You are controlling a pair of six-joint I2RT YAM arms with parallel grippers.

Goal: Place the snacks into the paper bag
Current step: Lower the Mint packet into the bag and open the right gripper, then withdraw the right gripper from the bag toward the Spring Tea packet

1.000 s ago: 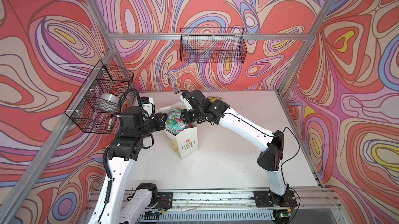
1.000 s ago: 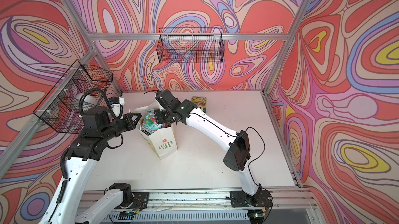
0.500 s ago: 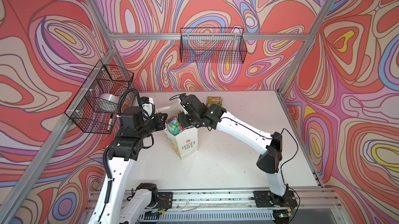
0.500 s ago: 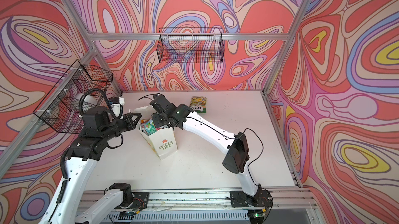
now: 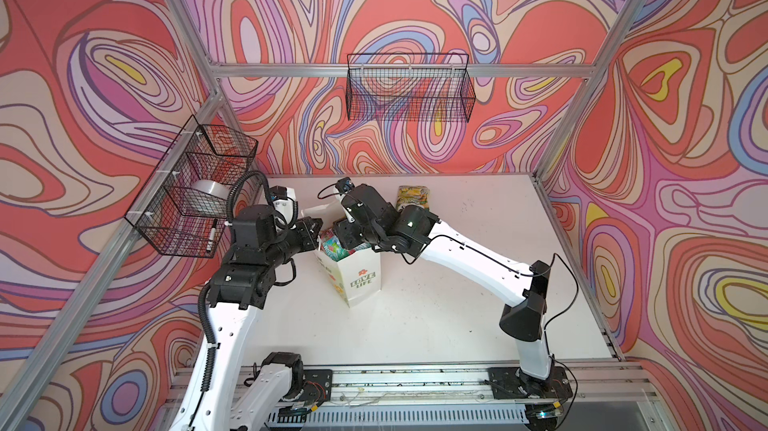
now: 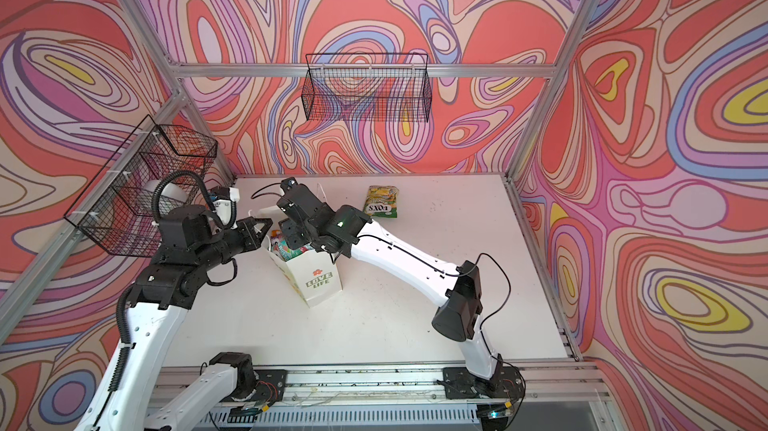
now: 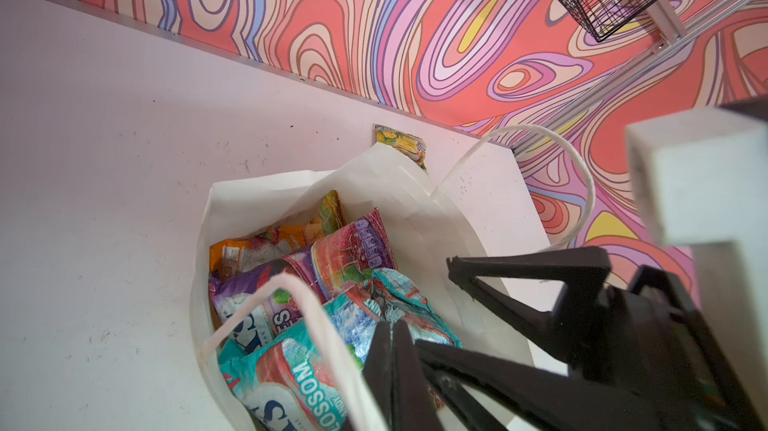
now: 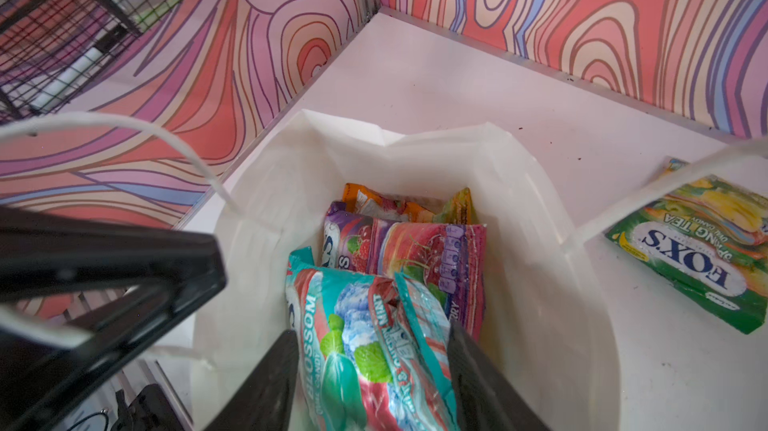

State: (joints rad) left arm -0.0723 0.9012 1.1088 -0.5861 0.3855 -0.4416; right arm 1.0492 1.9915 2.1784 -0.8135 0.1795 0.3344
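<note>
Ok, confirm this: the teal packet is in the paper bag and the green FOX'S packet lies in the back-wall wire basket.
Wrong in one point: the green FOX'S packet lies on the table near the paper bag, not in the wire basket; the right wrist view shows it. The teal packet is in the bag.

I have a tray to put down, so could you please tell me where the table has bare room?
Bare: the table in front, between paper bag and rail, and the right rear, bordered by green packet, right arm and side wall. Crowded: the bag's mouth, where both arms' jaws meet.
</note>
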